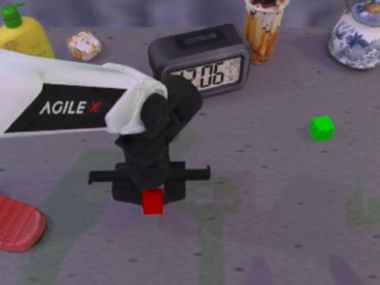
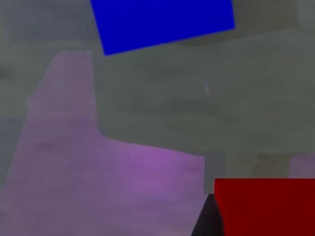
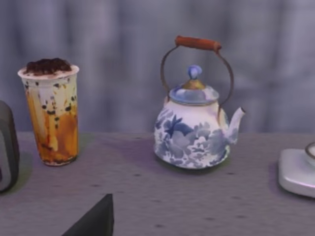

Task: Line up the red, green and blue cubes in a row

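One red cube square to the table edge (left claw clamped around it).

The left arm reaches from the left edge of the top view toward the frame's centre, its wrist bent downward. The left gripper points down at lower centre, fingers closed on the red cube.
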Robot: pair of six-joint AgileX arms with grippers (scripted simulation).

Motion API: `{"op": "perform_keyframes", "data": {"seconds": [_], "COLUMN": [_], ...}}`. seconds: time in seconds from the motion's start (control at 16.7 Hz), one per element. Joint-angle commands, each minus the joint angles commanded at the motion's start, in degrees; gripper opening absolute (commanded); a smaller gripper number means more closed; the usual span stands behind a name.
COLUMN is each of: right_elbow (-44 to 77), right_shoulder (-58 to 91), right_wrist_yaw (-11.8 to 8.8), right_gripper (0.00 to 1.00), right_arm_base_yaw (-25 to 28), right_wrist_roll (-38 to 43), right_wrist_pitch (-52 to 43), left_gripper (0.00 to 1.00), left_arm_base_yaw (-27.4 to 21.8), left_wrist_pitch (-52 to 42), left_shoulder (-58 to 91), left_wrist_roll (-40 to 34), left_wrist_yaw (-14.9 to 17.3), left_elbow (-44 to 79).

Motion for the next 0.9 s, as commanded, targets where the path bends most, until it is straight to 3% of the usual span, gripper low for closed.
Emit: {"op": "perform_keyframes", "data": {"seconds": [0.06,0.84,0.9], "right_elbow": [0.0,0.0,0.0], "right_shoulder": [0.0,0.0,0.0], "right_wrist_yaw": [0.0,0.0,0.0], "right_gripper": [1.0,1.0,1.0], "right_arm_base_yaw": [0.0,0.0,0.0], "right_wrist_roll": [0.0,0.0,0.0], "right_wrist_pitch": [0.0,0.0,0.0], "left_gripper": [0.0,0.98,1.0], "left_arm_base_yaw": [0.0,0.0,0.0], "left_wrist_pitch": [0.0,0.0,0.0], "left_shoulder": [0.0,0.0,0.0], "left_wrist_roll": [0.0,0.0,0.0], "left_wrist_yaw": [0.0,0.0,0.0], "left_elbow": [0.0,0.0,0.0]}}
